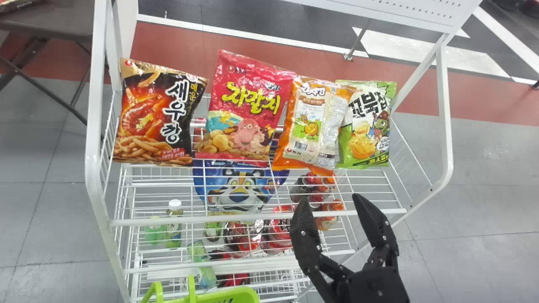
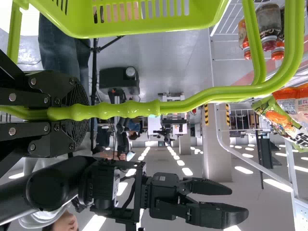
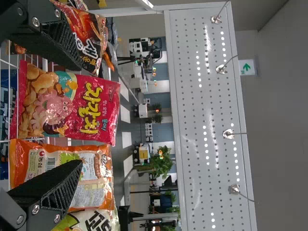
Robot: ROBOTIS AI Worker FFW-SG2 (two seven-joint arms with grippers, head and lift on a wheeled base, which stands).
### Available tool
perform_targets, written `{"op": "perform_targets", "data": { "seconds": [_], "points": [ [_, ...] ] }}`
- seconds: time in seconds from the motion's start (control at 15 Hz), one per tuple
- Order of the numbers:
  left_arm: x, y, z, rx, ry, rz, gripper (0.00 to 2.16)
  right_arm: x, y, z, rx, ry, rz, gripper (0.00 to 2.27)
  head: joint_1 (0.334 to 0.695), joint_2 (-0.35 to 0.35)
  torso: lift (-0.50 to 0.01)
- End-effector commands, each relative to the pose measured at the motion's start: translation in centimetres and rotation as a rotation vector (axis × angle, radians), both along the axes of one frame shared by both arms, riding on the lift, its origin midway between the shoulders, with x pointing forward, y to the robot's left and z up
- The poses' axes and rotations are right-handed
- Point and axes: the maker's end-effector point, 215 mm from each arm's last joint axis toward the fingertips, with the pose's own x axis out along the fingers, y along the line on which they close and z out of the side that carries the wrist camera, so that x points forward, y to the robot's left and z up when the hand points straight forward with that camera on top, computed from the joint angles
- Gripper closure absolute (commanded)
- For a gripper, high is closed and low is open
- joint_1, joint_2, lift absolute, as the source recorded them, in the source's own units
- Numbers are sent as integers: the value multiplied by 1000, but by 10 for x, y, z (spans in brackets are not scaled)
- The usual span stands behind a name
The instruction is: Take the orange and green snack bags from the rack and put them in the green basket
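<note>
The rack (image 1: pixel 97 176) is the largest thing, standing ahead of the right gripper (image 1: pixel 330 202) and spreading to its left. A perforated panel (image 1: pixel 396 12) rises behind the shelves, farther out than the right gripper. The basket (image 1: pixel 242 293) is left of the right gripper and nearer the robot. Its handle (image 2: pixel 178 105) is pinched between the fingers of the left gripper (image 2: pixel 79 113), with the basket hanging from it.

Four bags line the top shelf. The dark bag (image 1: pixel 147 118) is well left of the right gripper; the pink bag (image 1: pixel 248 101) is closer, also left. The orange bag (image 1: pixel 316 122) leans just beyond the right gripper and slightly left, overlapping the edge of the green bag (image 1: pixel 366 126), which is beyond and slightly right. The right gripper holds nothing, its two fingers spread wide. The smaller red-capped bottles (image 1: pixel 311 181) sit on a shelf below the orange bag.
</note>
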Motion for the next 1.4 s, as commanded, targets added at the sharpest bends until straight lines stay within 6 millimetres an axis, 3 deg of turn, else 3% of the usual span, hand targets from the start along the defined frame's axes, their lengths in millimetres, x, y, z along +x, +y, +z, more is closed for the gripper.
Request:
{"op": "perform_targets", "data": {
  "seconds": [0.0,0.53,0.73,0.8,0.93,1.13,1.33],
  "points": [
    [1,-1,1,-4,-1,1,2125,0,0,0,0,0,-1,134,695,-350,0],
    [0,-2,1,-6,2,-1,2125,0,-1,1,0,-2,-3,134,695,-350,0],
    [-3,-3,2,-15,6,-3,2125,10,-9,7,-6,-25,-16,130,695,-350,0],
    [-6,-5,3,-18,11,-5,2125,20,-17,6,-11,-18,-28,127,695,-350,0],
    [-8,-5,2,-18,15,-5,2125,55,-25,-24,-37,89,-33,127,695,-350,0],
    [-14,-4,3,-23,26,-3,2125,96,-42,-46,-58,173,-43,117,695,-350,0],
    [-15,-4,4,-27,27,-2,2125,122,-59,-51,-66,187,-57,113,695,-350,0]
  ]
}}
